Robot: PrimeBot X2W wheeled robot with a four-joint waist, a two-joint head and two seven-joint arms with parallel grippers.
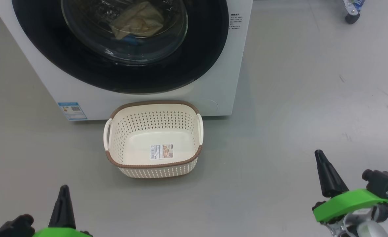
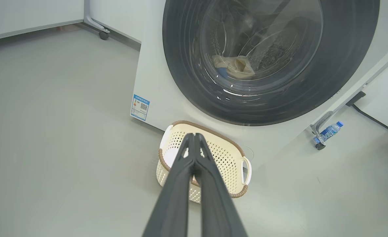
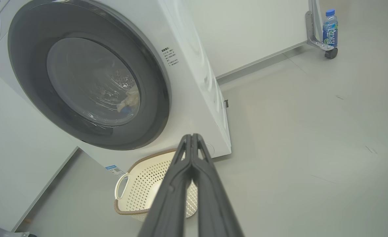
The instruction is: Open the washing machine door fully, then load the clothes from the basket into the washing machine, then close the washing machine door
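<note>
The white washing machine (image 1: pixel 213 89) stands ahead with its black-rimmed round door (image 1: pixel 194 62) lying flat against the front. Through the door's glass I see the cream-yellow clothes (image 1: pixel 138 21) with a small blue bit inside the drum. On the floor in front sits the cream basket (image 1: pixel 154 140), holding nothing but a label on its floor. My left gripper (image 1: pixel 63 192) is low at the left, fingers pressed together. My right gripper (image 1: pixel 319 158) is low at the right, likewise shut on nothing. Both hang well back from the basket.
Grey floor spreads all around. A blue-labelled water bottle (image 3: pixel 329 29) stands beside a wheeled metal frame foot (image 3: pixel 319 44) to the machine's right. Another castor (image 2: pixel 103 34) and white panels lie to the machine's left. A blue sticker (image 1: pixel 72 111) marks the machine's lower front.
</note>
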